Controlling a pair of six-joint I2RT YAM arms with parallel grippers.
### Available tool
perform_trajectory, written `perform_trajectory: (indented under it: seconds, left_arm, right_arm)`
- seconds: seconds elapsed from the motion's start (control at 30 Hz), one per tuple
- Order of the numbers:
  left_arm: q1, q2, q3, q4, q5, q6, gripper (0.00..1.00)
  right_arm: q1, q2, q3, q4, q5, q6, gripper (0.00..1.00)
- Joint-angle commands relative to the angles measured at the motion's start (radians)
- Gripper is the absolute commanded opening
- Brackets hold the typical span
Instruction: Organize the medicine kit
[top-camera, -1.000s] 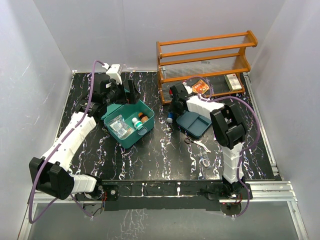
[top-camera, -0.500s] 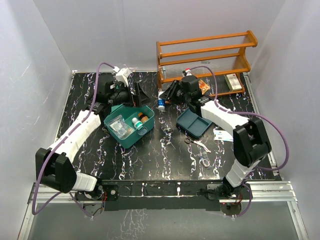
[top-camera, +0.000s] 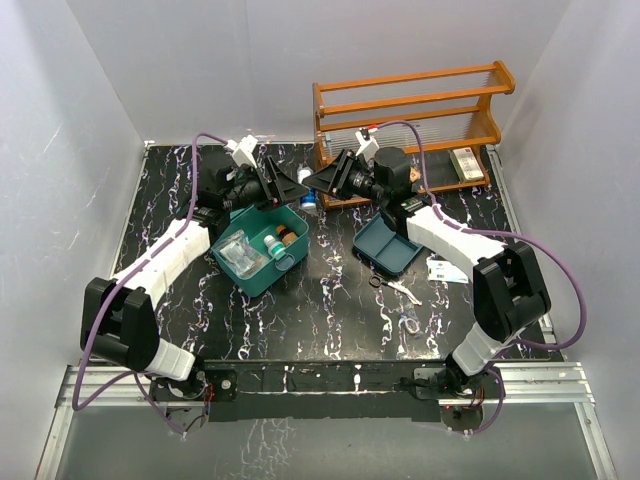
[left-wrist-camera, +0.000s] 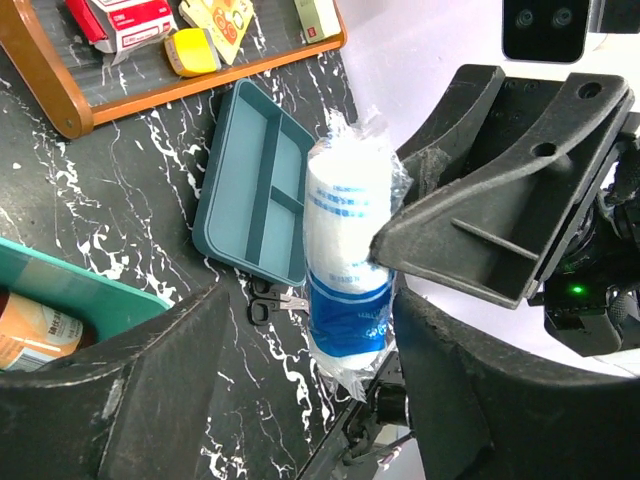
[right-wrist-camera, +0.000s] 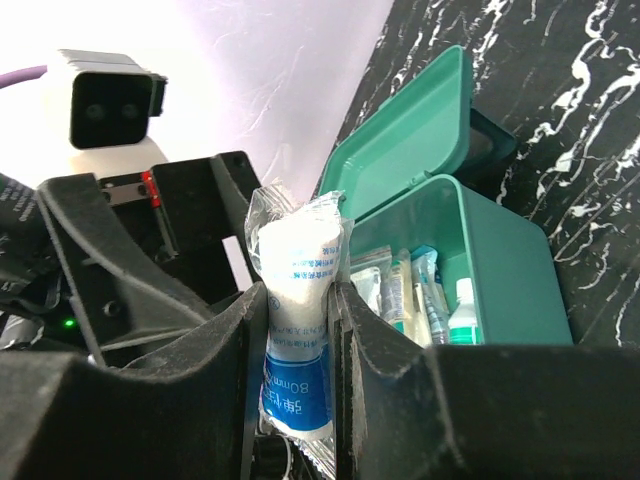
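Observation:
The medicine kit (top-camera: 262, 250) is a teal-green box standing with its lid up (right-wrist-camera: 400, 140), bottles and packets inside. Over its far right corner a white bandage roll (top-camera: 308, 197) with a blue label, wrapped in clear plastic, hangs in the air. My right gripper (top-camera: 320, 181) is shut on it, and both pads press the roll (right-wrist-camera: 297, 310) in the right wrist view. My left gripper (top-camera: 297, 186) faces it from the left with its fingers on either side of the roll (left-wrist-camera: 348, 250). One finger touches the wrap, while a gap shows at the other.
A dark blue-teal divided tray (top-camera: 390, 247) lies right of the kit, with scissors (top-camera: 385, 285) and a small packet (top-camera: 447, 270) near it. The orange wooden rack (top-camera: 410, 110) stands at the back right, with small boxes on its bottom shelf.
My right arm has carried the roll left from beside the tray to above the kit's corner. My left gripper swung right to meet it, and its jaws narrowed around the roll.

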Motion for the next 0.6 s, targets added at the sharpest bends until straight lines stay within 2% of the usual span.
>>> perform_trajectory:
  seconds: [0.0, 0.3, 0.57]
  left_arm:
    - [0.002, -0.015, -0.019, 0.104, 0.023, -0.060, 0.63]
    - [0.003, 0.008, -0.025, 0.174, 0.089, -0.055, 0.49]
    - [0.003, -0.002, -0.055, 0.268, 0.146, -0.011, 0.29]
  right_arm:
    - [-0.002, -0.042, 0.014, 0.121, -0.054, 0.022, 0.27]
    - [-0.002, -0.019, 0.005, 0.175, -0.100, 0.053, 0.28]
    - [-0.002, -0.014, 0.009, 0.180, -0.096, 0.058, 0.35]
